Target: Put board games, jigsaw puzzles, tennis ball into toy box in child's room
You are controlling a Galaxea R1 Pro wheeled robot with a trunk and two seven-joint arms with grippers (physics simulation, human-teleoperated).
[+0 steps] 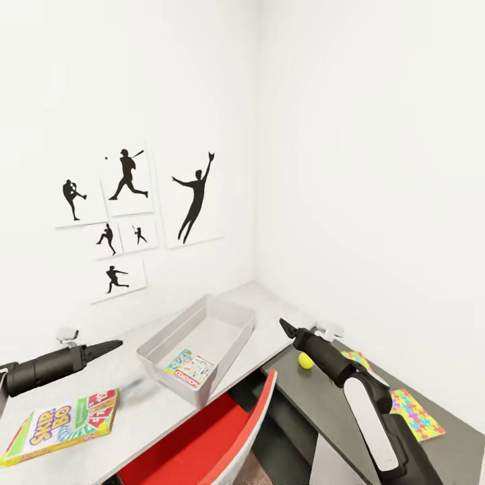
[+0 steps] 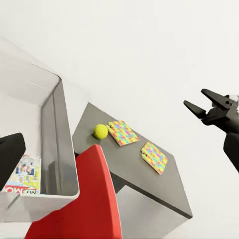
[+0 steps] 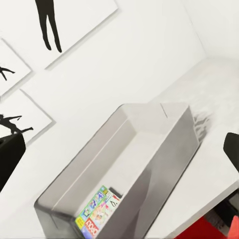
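On the worktop (image 1: 145, 397): toy box (image 1: 222, 316) holding one board game (image 1: 190, 369) | Skip-Bo board game (image 1: 64, 426) lying beside left gripper (image 1: 116, 345), jaws spread wide | right gripper (image 2: 204, 106) hovering, jaws spread | jigsaw puzzles (image 2: 122, 132) and tennis ball (image 2: 100, 131) resting on dark section.

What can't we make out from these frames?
- Left gripper: head view shows a dark pointed tip; whether its jaws are parted can't be told from that view.
- Nearer jigsaw puzzle: in head view, partly hidden by the right arm.
- Board game in the toy box: left wrist view cuts its cover behind a dark finger.
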